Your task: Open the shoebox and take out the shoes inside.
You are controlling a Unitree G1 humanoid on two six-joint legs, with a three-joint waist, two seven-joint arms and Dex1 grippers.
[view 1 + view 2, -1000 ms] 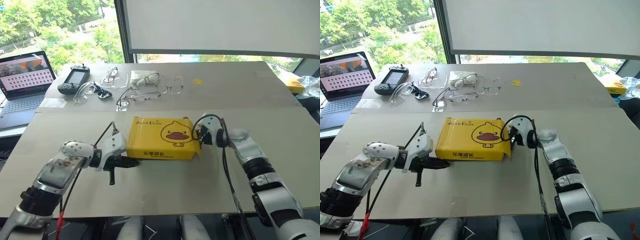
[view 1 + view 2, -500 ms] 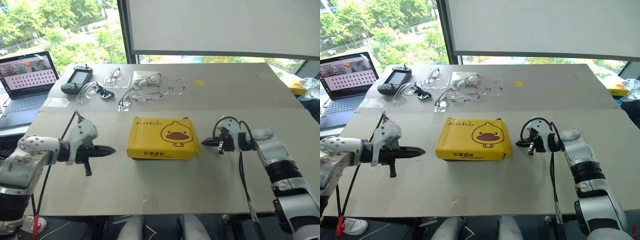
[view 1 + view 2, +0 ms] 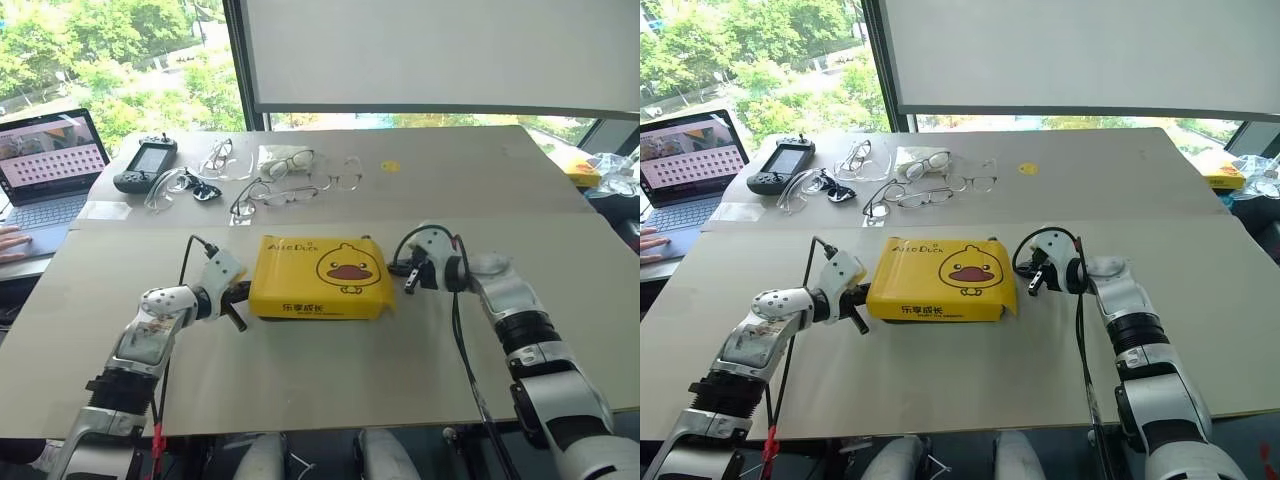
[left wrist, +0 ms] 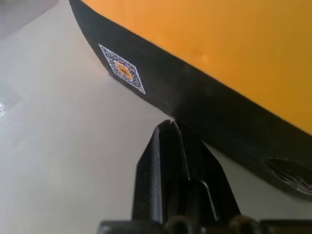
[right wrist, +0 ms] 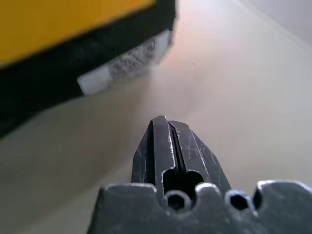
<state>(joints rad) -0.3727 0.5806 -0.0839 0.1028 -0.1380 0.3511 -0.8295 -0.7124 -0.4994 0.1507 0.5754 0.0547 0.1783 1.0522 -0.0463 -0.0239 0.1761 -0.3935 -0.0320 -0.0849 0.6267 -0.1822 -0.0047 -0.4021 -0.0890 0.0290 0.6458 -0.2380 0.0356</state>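
**Left eye view: closed shoebox lies between two clenched pincers**

Left eye view shows the shoebox (image 3: 322,279) lying flat on the tabletop (image 3: 330,370), lid still on, the yellow top with its cartoon duck face and dark lettering facing up and the black side visible below the lid's near edge. The shoes cannot be seen.

The box sits between the two pincers. The left pincer (image 3: 243,291) is clenched, its fingers pressed together on nothing, and its tip is right at the box's left end; in the left wrist view the joined fingertips (image 4: 168,127) reach the black side wall just below the yellow lid, though actual contact cannot be confirmed. A small square code sticker (image 4: 123,69) sits on that same wall, a little to one side of the tip.

The right pincer (image 3: 398,273) is likewise clenched and empty, pointing at the box's right end and just beside it. In the right wrist view its shut fingers (image 5: 165,141) stop a short way off from the box's black corner, where a pale label (image 5: 127,63) shows.

Beyond both pincers, past the box, several pairs of glasses (image 3: 278,180) lie scattered with a dark handheld controller (image 3: 147,163) beside them. Out past the left pincer stands an open laptop (image 3: 45,165), with a person's hand (image 3: 12,242) resting near it.
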